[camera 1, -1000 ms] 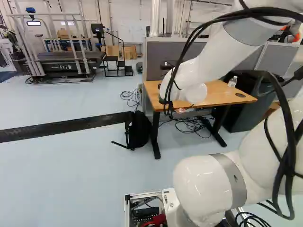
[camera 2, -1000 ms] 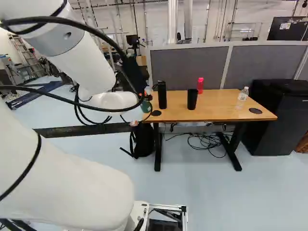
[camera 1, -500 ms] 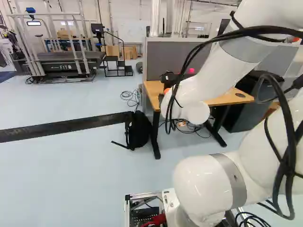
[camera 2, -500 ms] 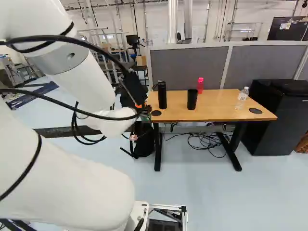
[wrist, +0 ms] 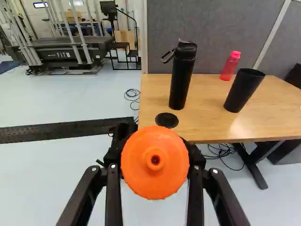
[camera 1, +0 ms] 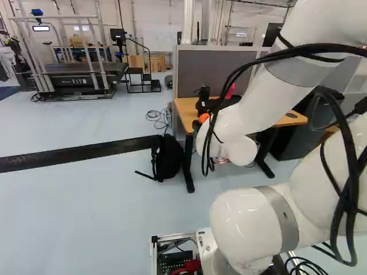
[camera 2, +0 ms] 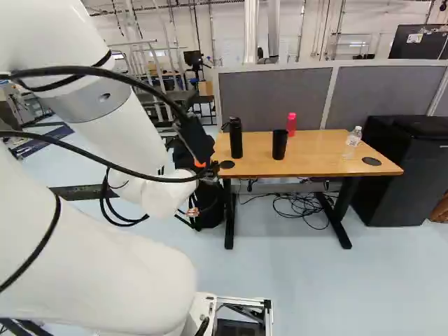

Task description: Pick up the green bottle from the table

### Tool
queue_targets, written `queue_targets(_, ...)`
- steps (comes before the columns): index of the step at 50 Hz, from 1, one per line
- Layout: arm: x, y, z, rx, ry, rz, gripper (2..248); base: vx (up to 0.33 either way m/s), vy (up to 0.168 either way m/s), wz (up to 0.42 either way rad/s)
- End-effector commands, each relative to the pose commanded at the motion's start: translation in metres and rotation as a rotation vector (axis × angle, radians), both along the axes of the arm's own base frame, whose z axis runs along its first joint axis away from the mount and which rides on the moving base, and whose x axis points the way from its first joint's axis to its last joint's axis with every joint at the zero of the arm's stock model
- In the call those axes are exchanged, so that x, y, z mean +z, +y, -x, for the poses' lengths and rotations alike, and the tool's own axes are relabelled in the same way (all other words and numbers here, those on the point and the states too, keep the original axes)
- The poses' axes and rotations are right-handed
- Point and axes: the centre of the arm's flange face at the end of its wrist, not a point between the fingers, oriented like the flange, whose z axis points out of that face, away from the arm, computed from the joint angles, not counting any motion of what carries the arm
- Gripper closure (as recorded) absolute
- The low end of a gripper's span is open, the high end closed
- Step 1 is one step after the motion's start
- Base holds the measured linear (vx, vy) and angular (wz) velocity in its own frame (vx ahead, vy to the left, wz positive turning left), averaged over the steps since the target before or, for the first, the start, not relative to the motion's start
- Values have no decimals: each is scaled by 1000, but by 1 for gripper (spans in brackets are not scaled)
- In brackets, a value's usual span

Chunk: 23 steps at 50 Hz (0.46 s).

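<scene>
Beside the near corner of the smooth wood-topped desk [wrist: 207, 127], the black two-fingered end effector [wrist: 154, 162] appears clenched on the green bottle [wrist: 155, 190], seemingly clear of the wood. Its round, slightly ribbed orange plastic cap [wrist: 171, 146] faces the wrist, probably so the weight can hang beneath the grip; it hides the body, so the green cannot be confirmed. On the desk stand a matte black flask [wrist: 182, 77] with a carry loop, a plain tapered black tumbler [wrist: 242, 92] and a glossy pink-red bottle [wrist: 231, 65], likely steady on flat bases.
</scene>
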Motion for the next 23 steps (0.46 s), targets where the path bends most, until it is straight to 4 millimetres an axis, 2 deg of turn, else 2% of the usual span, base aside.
queue_targets(23, -4, 0, 5, 0, -1, 0, 227, 0, 0, 0)
